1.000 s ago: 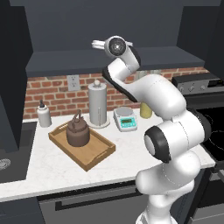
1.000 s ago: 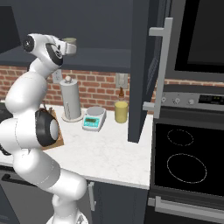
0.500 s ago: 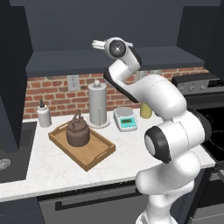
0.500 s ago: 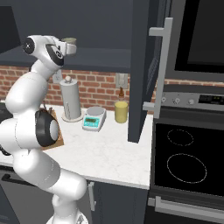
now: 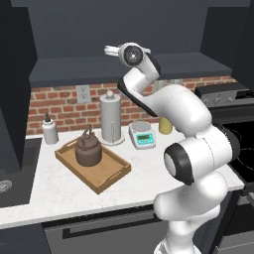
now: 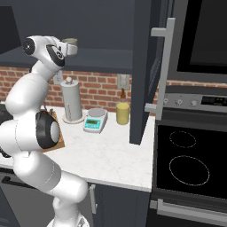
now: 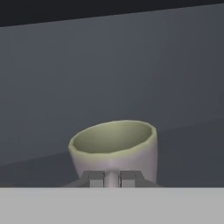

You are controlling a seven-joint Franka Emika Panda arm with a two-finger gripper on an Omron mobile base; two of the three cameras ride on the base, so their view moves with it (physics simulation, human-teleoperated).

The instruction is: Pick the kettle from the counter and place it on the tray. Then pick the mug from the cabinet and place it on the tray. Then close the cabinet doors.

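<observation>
Kettle (image 5: 88, 150) done; mug (image 7: 114, 149) in progress.
Sits on tray (image 5: 93, 166) already; gripper (image 7: 112, 179) clamped on mug's handle inside cabinet (image 5: 124, 64); still left: mug onto tray, doors (image 6: 154, 71) closed.

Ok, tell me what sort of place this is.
A rendered home kitchen, by the look of it: a white marbled counter against a brick backsplash, a black cooktop under a wall oven, and a kettle on a wooden tray.

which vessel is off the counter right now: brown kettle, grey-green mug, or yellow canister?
The small grey-green mug, up at the dark cabinet shelf, at the gripper. The squat dark-brown kettle sits in the wooden tray; the yellow canister stands on the counter.
</observation>
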